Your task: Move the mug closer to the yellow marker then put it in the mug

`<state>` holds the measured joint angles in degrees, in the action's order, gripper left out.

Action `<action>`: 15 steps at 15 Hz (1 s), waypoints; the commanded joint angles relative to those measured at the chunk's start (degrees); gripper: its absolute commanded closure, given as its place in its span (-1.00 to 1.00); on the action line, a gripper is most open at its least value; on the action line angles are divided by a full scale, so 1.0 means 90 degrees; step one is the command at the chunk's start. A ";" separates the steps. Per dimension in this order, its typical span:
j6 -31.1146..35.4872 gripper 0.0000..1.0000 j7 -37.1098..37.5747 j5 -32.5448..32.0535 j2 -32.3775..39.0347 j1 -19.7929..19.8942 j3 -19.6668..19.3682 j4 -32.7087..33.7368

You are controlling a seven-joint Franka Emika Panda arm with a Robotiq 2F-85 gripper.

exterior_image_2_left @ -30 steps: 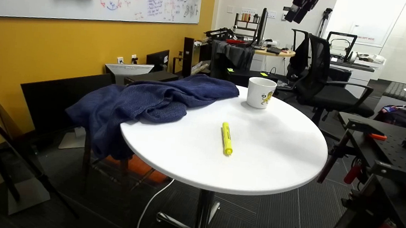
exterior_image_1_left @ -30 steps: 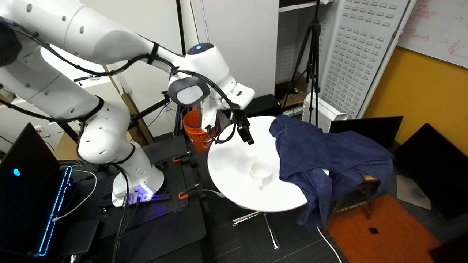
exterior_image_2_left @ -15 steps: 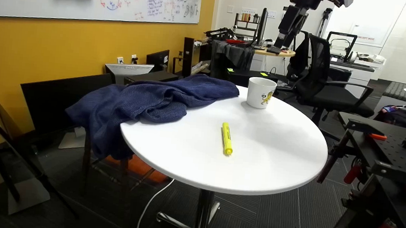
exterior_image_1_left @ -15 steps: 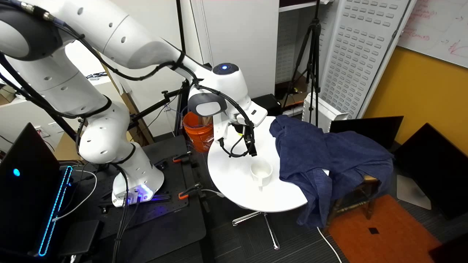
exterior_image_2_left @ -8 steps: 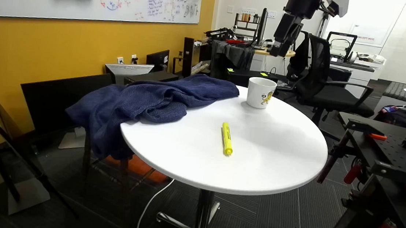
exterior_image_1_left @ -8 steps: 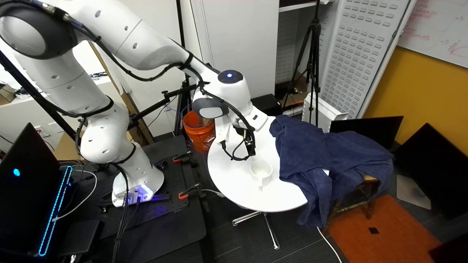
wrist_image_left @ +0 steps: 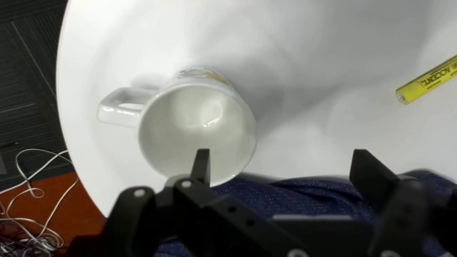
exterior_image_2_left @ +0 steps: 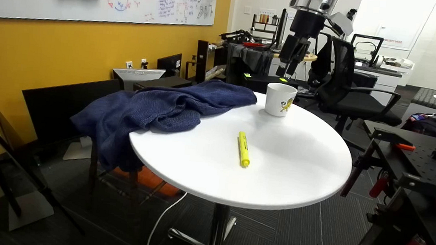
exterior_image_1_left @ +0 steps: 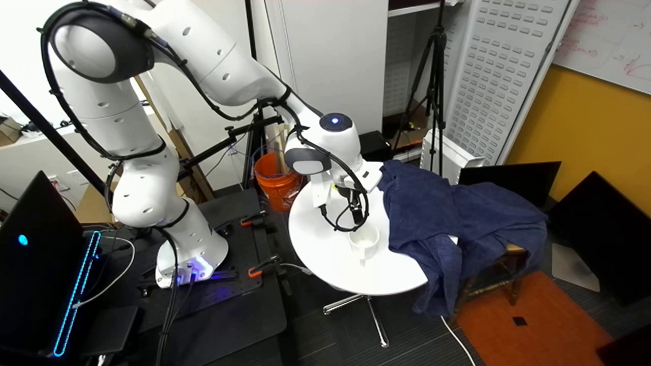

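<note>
The whitish mug [exterior_image_2_left: 280, 100] stands upright near the edge of the round white table [exterior_image_2_left: 296, 176]. It shows in an exterior view [exterior_image_1_left: 364, 243] with its handle turned from the arm, and in the wrist view [wrist_image_left: 196, 125] with its handle leftward. The yellow marker [exterior_image_2_left: 244, 149] lies flat, apart from the mug. Its end shows at the right of the wrist view [wrist_image_left: 428, 79]; in an exterior view the arm mostly hides it [exterior_image_1_left: 334, 187]. My gripper [wrist_image_left: 282, 153] is open and empty above the table. One finger overlaps the mug's opening in the wrist view. The gripper [exterior_image_2_left: 286, 71] is above the mug's rim.
A dark blue cloth [exterior_image_2_left: 156, 107] covers one side of the table and lies close beside the mug; it also shows in the wrist view [wrist_image_left: 285, 196]. An orange bucket [exterior_image_1_left: 277, 188] stands on the floor beside the table. A black tripod [exterior_image_1_left: 436, 91] stands behind.
My gripper has come down and moved out over the table toward the mug. The mug, the marker and the cloth have not moved.
</note>
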<state>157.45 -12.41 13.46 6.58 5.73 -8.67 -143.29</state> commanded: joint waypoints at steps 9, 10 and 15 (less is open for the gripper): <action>-0.0137 -1.00 0.0263 -0.0202 0.1126 0.0337 0.0256 0.0879; -0.0149 -1.00 0.0269 -0.0205 0.1195 0.0353 0.0280 0.0925; -0.0189 -0.96 0.0264 -0.0199 0.1504 0.0452 0.0426 0.1105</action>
<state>157.48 -11.85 12.31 18.46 8.44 -6.20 -135.56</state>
